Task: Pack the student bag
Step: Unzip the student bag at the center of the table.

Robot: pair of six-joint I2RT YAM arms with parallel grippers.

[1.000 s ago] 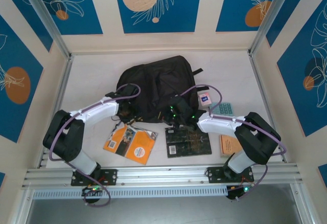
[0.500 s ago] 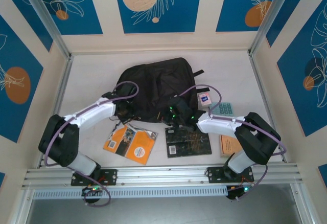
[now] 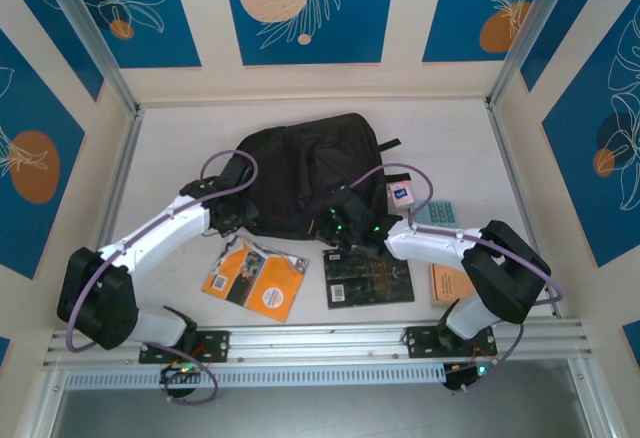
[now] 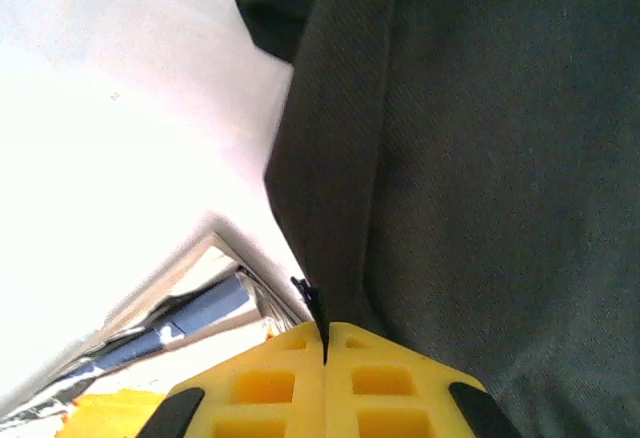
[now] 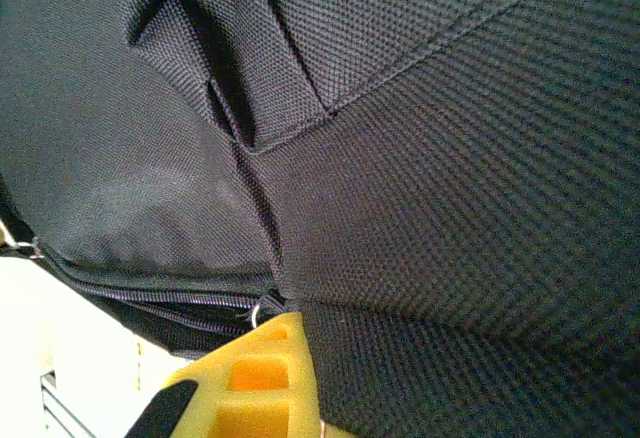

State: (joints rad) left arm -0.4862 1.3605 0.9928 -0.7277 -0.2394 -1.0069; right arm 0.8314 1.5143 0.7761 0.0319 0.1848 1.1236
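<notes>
left pincer [image 4: 324, 343] and right pincer [image 3: 338, 226], closed, seemingly pinch student bag [image 3: 310, 168] fabric.

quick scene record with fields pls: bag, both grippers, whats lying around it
bag: large black soft fabric backpack, lying flat, centre
left gripper: shut, thin dark bit of the backpack's edge between its tips
right gripper: shut on backpack fabric beside a zipper
in front of bag: orange paperback book, flat black book
right of bag: small pink box, teal calculator
</notes>
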